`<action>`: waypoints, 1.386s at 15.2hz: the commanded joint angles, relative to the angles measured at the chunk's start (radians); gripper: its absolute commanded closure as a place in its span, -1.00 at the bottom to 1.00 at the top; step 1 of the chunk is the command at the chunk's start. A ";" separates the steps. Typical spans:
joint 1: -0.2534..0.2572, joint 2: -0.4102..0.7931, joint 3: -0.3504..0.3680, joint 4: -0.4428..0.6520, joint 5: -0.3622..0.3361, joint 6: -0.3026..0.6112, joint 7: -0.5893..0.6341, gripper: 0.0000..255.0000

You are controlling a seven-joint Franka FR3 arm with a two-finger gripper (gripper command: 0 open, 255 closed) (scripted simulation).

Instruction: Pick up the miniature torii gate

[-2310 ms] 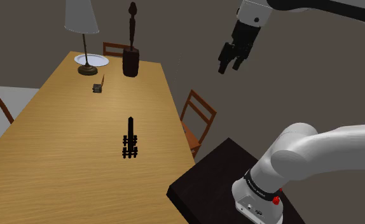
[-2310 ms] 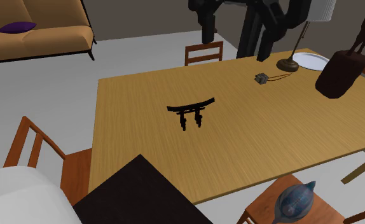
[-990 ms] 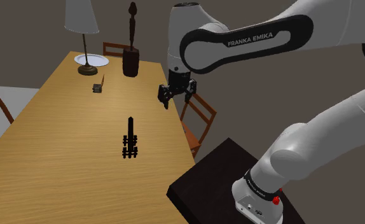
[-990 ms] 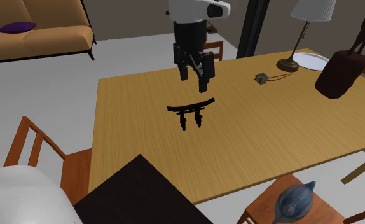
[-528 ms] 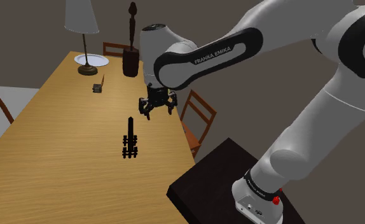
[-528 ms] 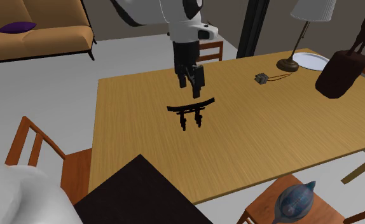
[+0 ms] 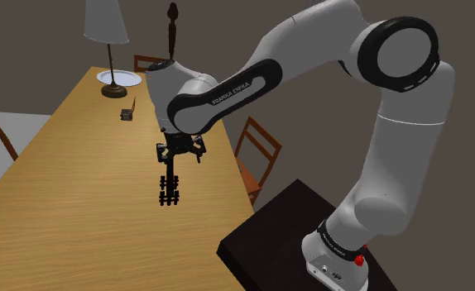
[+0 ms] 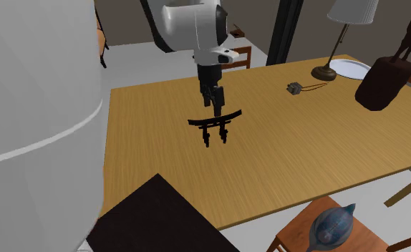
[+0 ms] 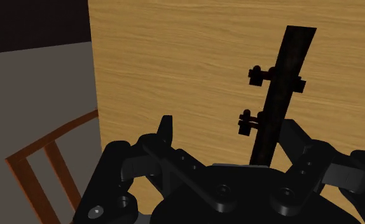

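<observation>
The miniature torii gate (image 7: 170, 187) is black and stands upright in the middle of the wooden table (image 7: 70, 190). In the second exterior view the gate (image 8: 215, 126) shows its curved top beam and two posts. My black gripper (image 7: 178, 154) hangs just above it, pointing down, with its fingertips (image 8: 216, 104) at the height of the top beam. In the wrist view the gripper (image 9: 229, 126) is open, and the gate's beam (image 9: 283, 83) runs between the fingers, nearer one of them. I cannot see any contact with the gate.
At the table's far end stand a lamp (image 7: 107, 50), a white plate (image 7: 118, 78), a dark vase with a figure (image 8: 385, 77) and a small grey device (image 7: 127, 114). Wooden chairs (image 7: 256, 149) flank the table. The black stand (image 7: 294, 240) is close by. A sofa (image 8: 39, 36) lies beyond.
The arm has swung down from high at the shoulder view's right to the table. The gripper has dropped to just above the gate. The gate has not moved.
</observation>
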State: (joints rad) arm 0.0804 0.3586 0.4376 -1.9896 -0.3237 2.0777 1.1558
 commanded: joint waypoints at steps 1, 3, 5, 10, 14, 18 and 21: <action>0.031 0.093 -0.018 0.072 -0.035 -0.005 0.054 -1.00; 0.062 0.179 -0.038 0.148 -0.059 -0.015 0.094 -1.00; 0.090 0.259 -0.057 0.225 -0.075 -0.028 0.125 -1.00; 0.100 0.306 -0.072 0.228 -0.095 0.013 0.140 -1.00; 0.105 0.331 -0.079 0.231 -0.105 0.033 0.147 -1.00; 0.105 0.331 -0.080 0.230 -0.106 0.035 0.147 1.00; 0.105 0.331 -0.080 0.230 -0.106 0.034 0.147 1.00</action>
State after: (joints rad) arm 0.1851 0.6888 0.3583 -1.7589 -0.4294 2.1126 1.3030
